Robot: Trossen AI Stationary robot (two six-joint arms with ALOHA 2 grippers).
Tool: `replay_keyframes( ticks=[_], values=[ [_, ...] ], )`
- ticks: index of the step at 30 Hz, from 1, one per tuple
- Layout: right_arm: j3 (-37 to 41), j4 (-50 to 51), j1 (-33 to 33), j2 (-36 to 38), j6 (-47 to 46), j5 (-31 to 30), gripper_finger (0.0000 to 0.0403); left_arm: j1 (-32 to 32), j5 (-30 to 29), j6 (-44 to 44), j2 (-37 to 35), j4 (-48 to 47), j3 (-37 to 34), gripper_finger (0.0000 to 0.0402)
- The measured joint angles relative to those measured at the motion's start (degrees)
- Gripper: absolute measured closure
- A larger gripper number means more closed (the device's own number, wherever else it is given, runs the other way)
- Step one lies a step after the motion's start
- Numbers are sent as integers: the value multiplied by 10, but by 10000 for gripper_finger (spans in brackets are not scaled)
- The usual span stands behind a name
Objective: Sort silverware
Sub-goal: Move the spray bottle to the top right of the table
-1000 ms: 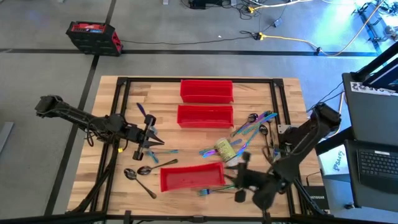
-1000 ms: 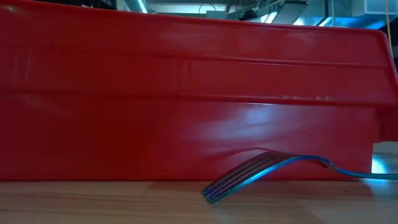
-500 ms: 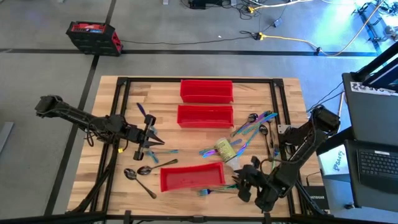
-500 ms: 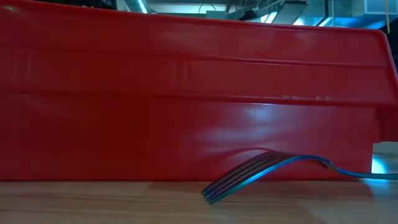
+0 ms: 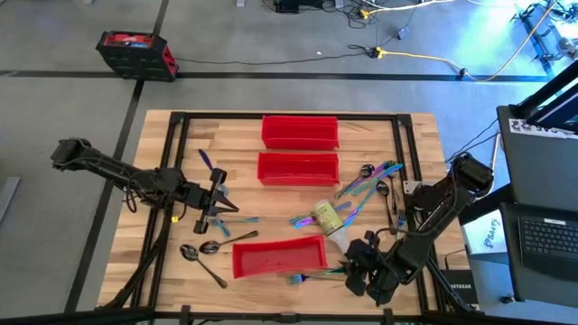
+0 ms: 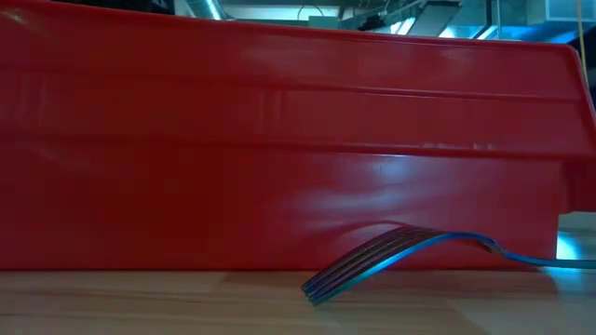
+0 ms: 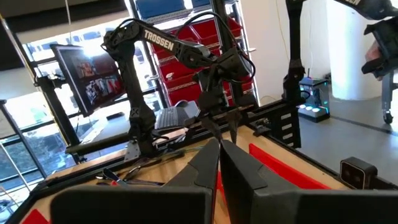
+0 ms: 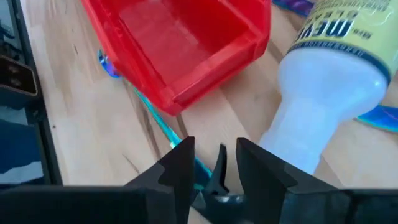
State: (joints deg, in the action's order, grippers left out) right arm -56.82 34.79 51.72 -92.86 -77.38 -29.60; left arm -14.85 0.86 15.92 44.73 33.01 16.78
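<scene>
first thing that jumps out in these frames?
Three red bins on the wooden table; the nearest one fills the low view, a blue fork lying in front of it. Next, the iridescent silverware heap at the table's right with a spray bottle lying beside it. The right hand sits low at the near bin's right end, over the fork's handle; the left hand waits shut at the table's left.

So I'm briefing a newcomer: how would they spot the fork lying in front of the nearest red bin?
Find the red bin nearest the table's front edge. Along its outer long wall lies a slim fork, tines curving down. Unlike the pile beside the spray bottle, it lies alone.
</scene>
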Motion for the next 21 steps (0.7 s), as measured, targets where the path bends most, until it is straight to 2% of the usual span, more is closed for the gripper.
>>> replay_keyframes(
  ticks=[3,7,13,21],
  values=[
    [0,0,0,0,-1,8,270,0,0,0,0,0,0,400],
    [0,21,0,0,-8,1,213,0,0,7,0,-5,0,400],
    [0,99,-8,-2,-83,-8,138,0,0,6,0,-10,0,400],
    [0,70,-61,-64,-102,35,72,0,-6,10,0,-12,0,400]
  ],
)
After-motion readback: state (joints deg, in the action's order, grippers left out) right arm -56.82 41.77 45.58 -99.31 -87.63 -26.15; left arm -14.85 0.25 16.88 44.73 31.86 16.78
